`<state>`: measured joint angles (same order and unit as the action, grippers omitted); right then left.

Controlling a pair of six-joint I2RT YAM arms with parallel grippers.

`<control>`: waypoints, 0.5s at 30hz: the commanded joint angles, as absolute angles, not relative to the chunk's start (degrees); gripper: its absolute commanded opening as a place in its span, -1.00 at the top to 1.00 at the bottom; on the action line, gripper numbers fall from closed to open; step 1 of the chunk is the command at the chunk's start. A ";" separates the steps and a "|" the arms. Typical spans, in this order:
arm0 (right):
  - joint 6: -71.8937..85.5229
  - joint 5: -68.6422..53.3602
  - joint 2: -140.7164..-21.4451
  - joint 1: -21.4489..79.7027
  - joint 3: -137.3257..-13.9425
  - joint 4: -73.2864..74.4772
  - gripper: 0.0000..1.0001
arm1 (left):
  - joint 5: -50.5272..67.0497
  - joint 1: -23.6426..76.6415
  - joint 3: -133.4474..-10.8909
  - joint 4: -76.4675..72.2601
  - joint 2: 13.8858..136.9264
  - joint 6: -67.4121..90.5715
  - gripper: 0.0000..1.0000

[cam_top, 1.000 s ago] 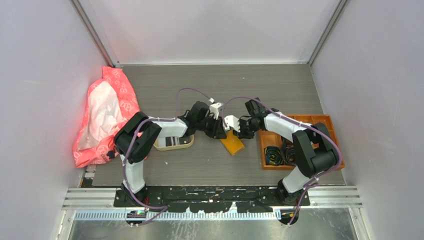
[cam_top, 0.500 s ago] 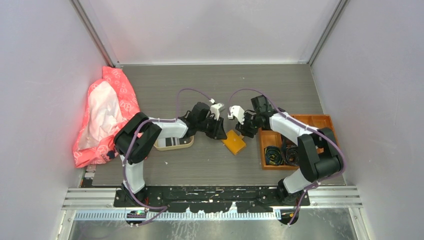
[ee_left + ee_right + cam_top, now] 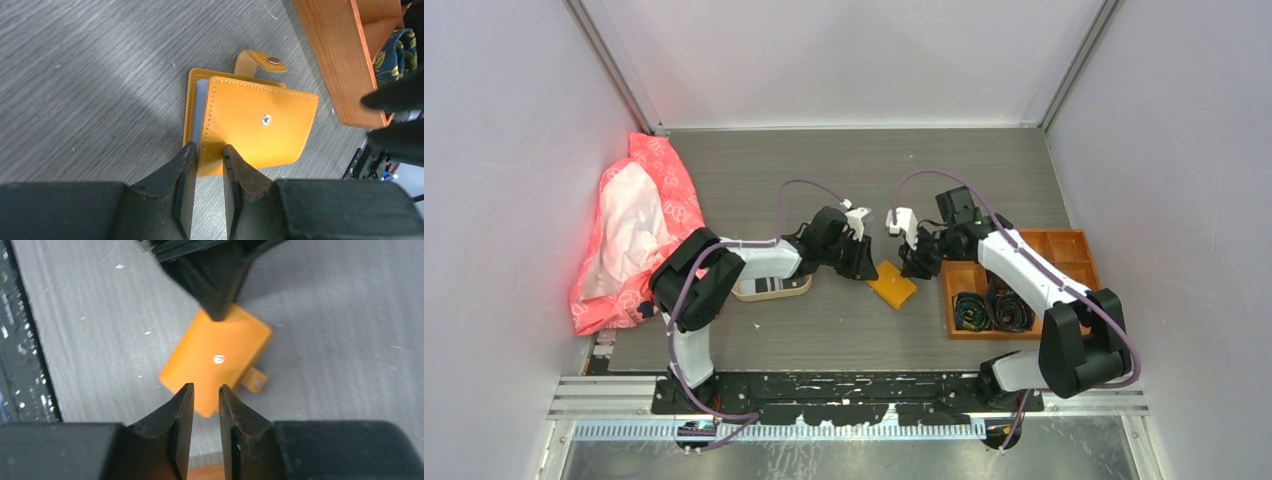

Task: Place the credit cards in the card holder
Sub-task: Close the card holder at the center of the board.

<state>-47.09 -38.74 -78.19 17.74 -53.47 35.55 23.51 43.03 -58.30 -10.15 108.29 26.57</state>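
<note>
From where I stand, the card holder (image 3: pixel 250 125) lies folded on the grey wood-grain tabletop (image 3: pixel 824 180), between the two arms and just beside the orange compartmented box (image 3: pixel 1064 240). Its snap tab (image 3: pixel 262 60) is undone and sticks out. The left end effector (image 3: pixel 207 160) looks clenched on a corner of the front cover, with one finger tucked under the flap and the other on top. The right end effector (image 3: pixel 202 400) hangs over the opposite edge, its jaws narrowly parted and grasping nothing.

I'd say the step is opening the holder. The left should lift the cover slowly while the right presses down on the back half, or the whole light wallet will ride up or skate on the smooth tabletop. A pale blue-grey layer shows under the cover; I cannot tell whether it is cards or sleeves.

The credit cards (image 3: pixel 769 284), one of them striped, sit in a beige tray (image 3: pixel 744 294) under the left arm. A crumpled pink bag (image 3: pixel 629 230) lies at the left wall. The box holds black coils (image 3: pixel 989 308). Plain pale walls close in the tabletop on three sides.
</note>
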 commanded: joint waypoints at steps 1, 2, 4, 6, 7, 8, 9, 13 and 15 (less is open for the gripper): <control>-51.73 -38.78 -78.21 21.67 -50.60 40.65 0.40 | 20.66 44.35 -56.27 -5.19 105.87 29.26 0.50; -51.98 -36.24 -79.12 22.42 -49.94 39.60 0.42 | 20.24 44.50 -56.04 -5.19 105.52 30.01 0.50; -50.73 -30.05 -82.01 23.08 -49.81 37.48 0.49 | 19.69 44.72 -54.99 -5.25 104.58 31.40 0.50; -48.76 -24.68 -85.62 23.11 -51.14 36.59 0.56 | 19.36 44.95 -53.99 -5.71 103.53 32.67 0.50; -47.83 -22.44 -87.19 23.10 -51.71 36.30 0.58 | 19.27 45.04 -53.58 -5.91 103.05 33.33 0.50; -47.10 -20.80 -88.61 23.07 -52.23 36.12 0.58 | 19.33 45.27 -53.19 -6.16 102.66 33.95 0.50; -46.50 -19.93 -89.57 23.07 -52.63 36.12 0.58 | 19.26 45.57 -52.91 -6.23 102.32 34.50 0.50; -45.79 -22.03 -88.91 22.97 -53.45 36.65 0.52 | 19.00 46.62 -52.11 -6.48 101.08 36.57 0.51; -46.02 -25.39 -86.99 22.46 -53.97 37.28 0.46 | 18.73 46.94 -51.88 -6.50 100.71 37.72 0.52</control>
